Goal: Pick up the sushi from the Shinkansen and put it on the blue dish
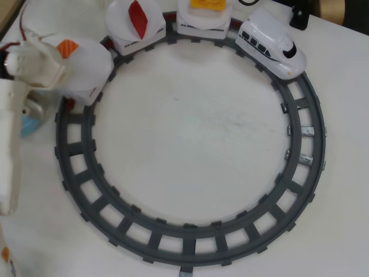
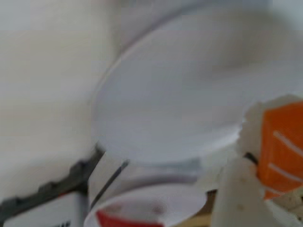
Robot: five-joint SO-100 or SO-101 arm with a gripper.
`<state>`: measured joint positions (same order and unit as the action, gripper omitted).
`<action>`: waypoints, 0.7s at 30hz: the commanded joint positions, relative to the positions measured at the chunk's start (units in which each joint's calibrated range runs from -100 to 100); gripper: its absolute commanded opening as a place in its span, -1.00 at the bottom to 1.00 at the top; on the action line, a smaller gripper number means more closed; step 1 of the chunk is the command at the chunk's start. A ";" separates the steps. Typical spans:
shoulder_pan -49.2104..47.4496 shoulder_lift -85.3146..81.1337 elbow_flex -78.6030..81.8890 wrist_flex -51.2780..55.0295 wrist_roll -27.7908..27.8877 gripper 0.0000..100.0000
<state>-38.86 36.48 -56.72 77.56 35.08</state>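
Note:
In the overhead view my white gripper (image 1: 62,52) is at the upper left, over the last carriage's round white plate (image 1: 92,66). It is shut on the orange sushi (image 1: 67,47) with white stripes. In the wrist view the sushi (image 2: 283,146) sits between my fingers (image 2: 236,198) at the right, lifted just above the blurred white plate (image 2: 180,94). The white Shinkansen (image 1: 272,41) stands at the upper right of the track. Only a small light-blue sliver of the blue dish (image 1: 27,125) shows at the left edge, the rest hidden under my arm.
A red piece (image 1: 138,18) and a yellow egg piece (image 1: 207,4) ride on the other two carriages at the top. The dark grey ring of track (image 1: 190,245) circles the white table. My arm (image 1: 8,156) runs down the left edge.

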 commanded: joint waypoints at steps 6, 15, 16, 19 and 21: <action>-9.55 -17.94 16.51 -1.43 -13.11 -0.94; -12.90 -38.27 58.17 -21.13 -17.66 -0.95; -12.72 -39.59 61.59 -23.00 -17.76 -0.95; -12.46 -41.92 69.53 -27.58 -18.23 -0.95; -12.28 -41.83 72.41 -30.64 -18.91 -0.95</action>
<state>-51.37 -0.55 11.89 51.34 17.02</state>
